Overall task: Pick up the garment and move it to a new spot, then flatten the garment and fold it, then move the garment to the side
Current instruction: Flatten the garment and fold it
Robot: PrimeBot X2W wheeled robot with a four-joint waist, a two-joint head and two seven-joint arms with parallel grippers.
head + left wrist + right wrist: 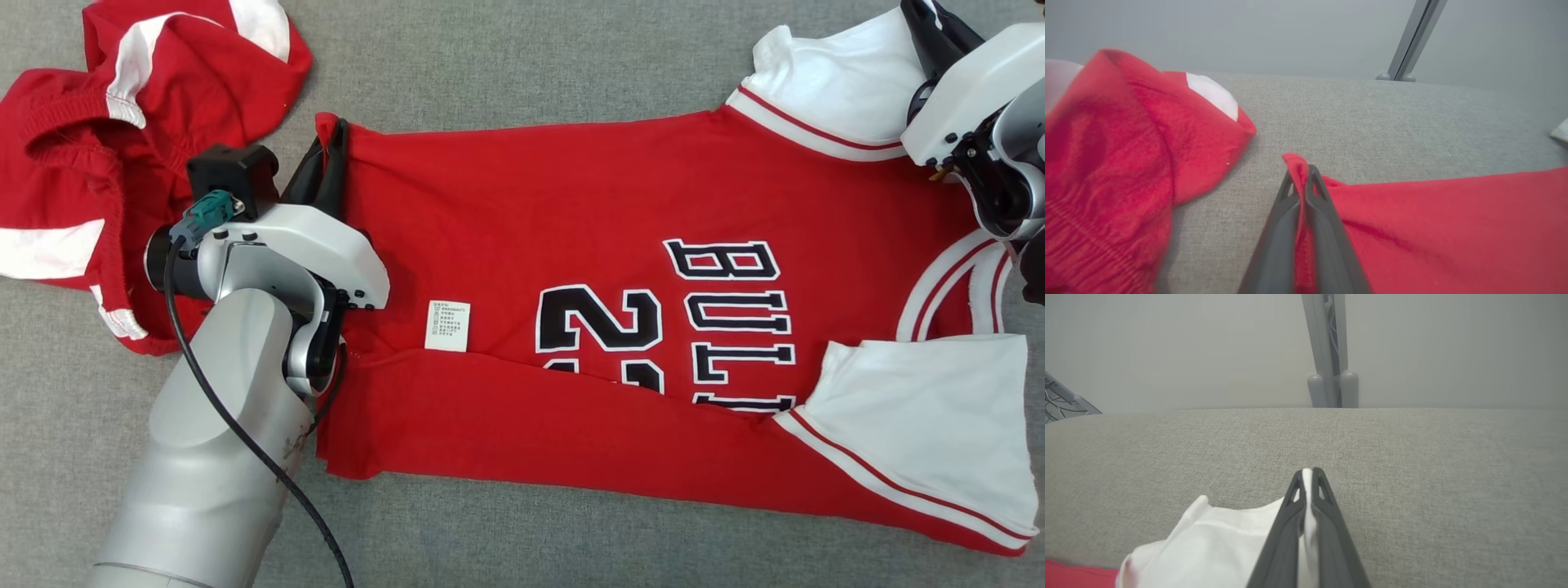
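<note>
red jersey (571, 245) spread lengthwise across grey surface (522, 65), hem toward left edge, collar toward right. near long side folded over, crease cutting through numbers. left pincer (333, 135) clamped on far hem corner (1294, 161). right pincer (1308, 473) clamped on far white sleeve (824, 82), cloth pinched close to tips.

risks, judged: both bites shallow, cloth may slip out on lift. uneven pull between arms would skew crease. red shorts (122, 122) heaped just beside left pincer toward far left corner, could snag.
</note>
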